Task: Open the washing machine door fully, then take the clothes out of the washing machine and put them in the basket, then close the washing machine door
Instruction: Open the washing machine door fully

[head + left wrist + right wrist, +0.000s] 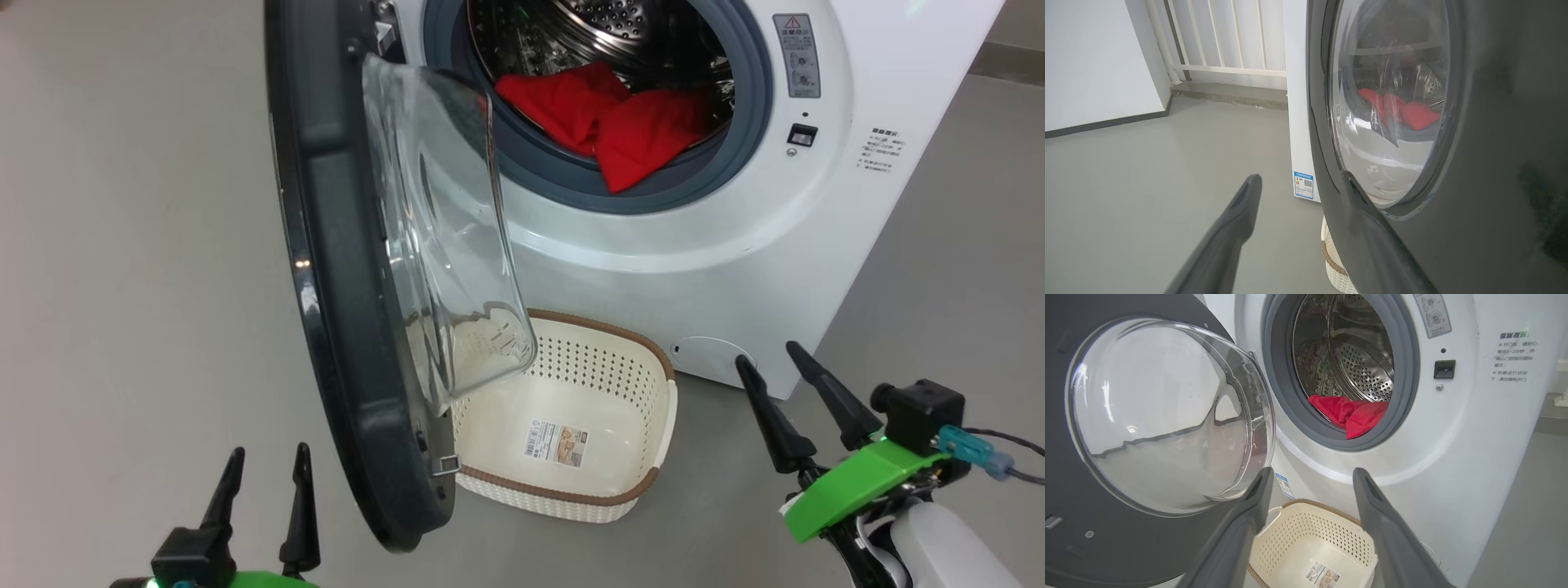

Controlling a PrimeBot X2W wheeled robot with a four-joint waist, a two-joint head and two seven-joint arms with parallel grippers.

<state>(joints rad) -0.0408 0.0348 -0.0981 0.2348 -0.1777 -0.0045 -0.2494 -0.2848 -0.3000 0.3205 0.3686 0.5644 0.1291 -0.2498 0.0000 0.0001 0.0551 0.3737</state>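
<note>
The white washing machine (735, 245) stands at the back with its door (343, 269) swung out, edge-on to me, its clear glass bowl (441, 245) bulging right. Red clothes (620, 122) lie at the drum's lip, also seen as clothes (1349, 414). The cream basket (653, 441) sits empty on the floor below the opening, partly under the door. My left gripper (265, 469) is open at lower left, just outside the door (1494, 163). Lower right, my open right gripper (771, 355) points at the machine's front, right of the basket (1286, 547).
Grey floor (122, 245) spreads wide to the left of the door and to the right of the machine. In the left wrist view a white wall (1094, 61) and a railing (1229, 41) stand behind the machine's side.
</note>
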